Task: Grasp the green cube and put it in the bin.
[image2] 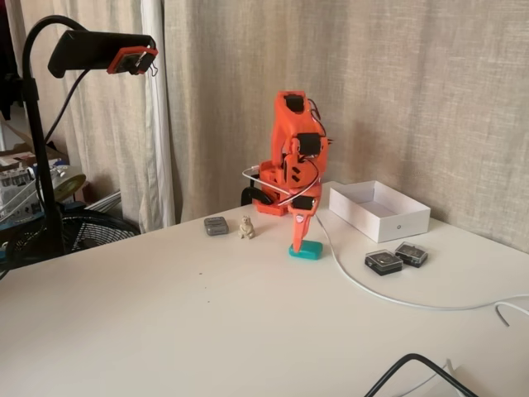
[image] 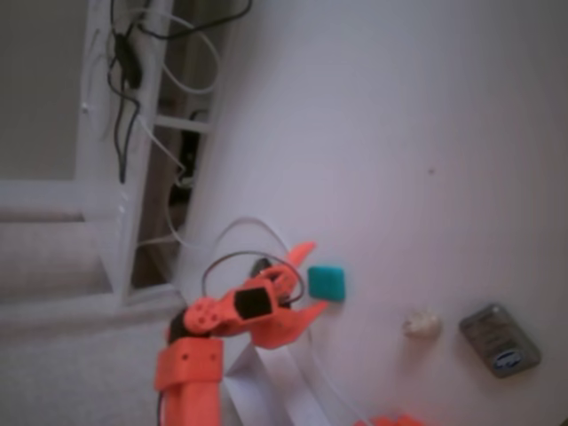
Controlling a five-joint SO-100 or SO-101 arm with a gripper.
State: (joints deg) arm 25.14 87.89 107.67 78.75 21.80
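Note:
The green cube [image: 327,282] [image2: 307,251] lies on the white table. My orange gripper [image: 311,281] [image2: 296,243] points down at it and is open. In a fixed view its two fingers spread either side of the cube's near edge, and nothing is clamped. From the side, one fingertip [image2: 297,240] reaches down to the cube's left side. The bin [image2: 378,209], a white open box, stands to the right of the arm in that same view.
Two dark grey pieces [image2: 383,262] [image2: 411,253] lie in front of the bin. A small beige figurine [image: 422,323] [image2: 246,227] and a grey case [image: 500,339] [image2: 216,226] sit on the cube's other side. A white cable [image2: 355,285] runs across the table.

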